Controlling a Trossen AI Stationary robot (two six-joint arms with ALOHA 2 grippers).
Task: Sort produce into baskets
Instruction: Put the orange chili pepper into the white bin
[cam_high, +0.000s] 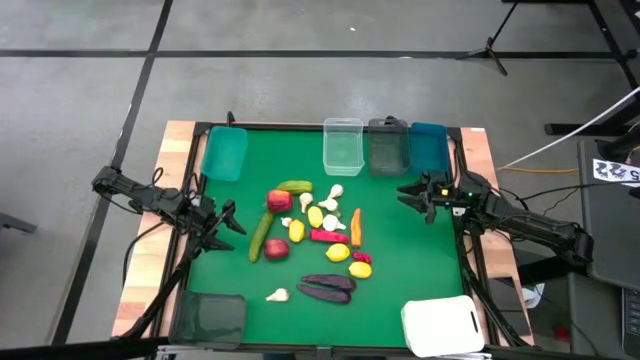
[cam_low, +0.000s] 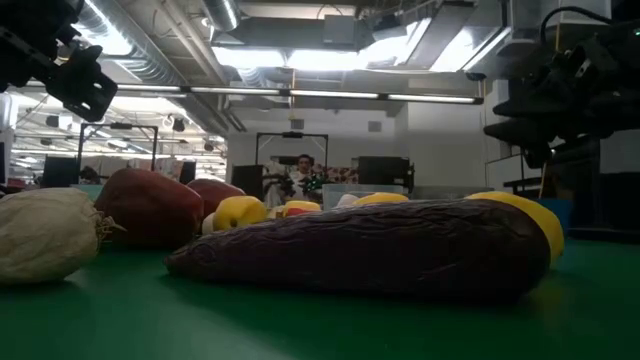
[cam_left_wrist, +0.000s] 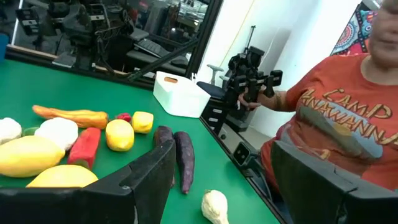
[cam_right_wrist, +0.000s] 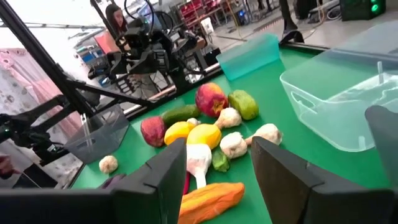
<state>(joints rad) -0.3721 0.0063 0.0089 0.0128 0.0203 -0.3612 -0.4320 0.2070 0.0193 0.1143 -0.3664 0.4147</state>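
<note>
The produce (cam_high: 312, 240) lies heaped mid-table, pieces touching, so a grab at one would likely nudge its neighbours or roll an apple (cam_high: 279, 201) away. The baskets (cam_high: 342, 145) line the table's edges, seemingly all bare. Left gripper (cam_high: 226, 222) and right gripper (cam_high: 415, 195) hover beside the heap, both partly open, holding and touching nothing

Grey floor (cam_high: 300, 80), bright ceiling lights (cam_low: 290, 55)

Produce (cam_high: 312, 240) mid-table; baskets (cam_high: 343, 145) along edges.
</note>
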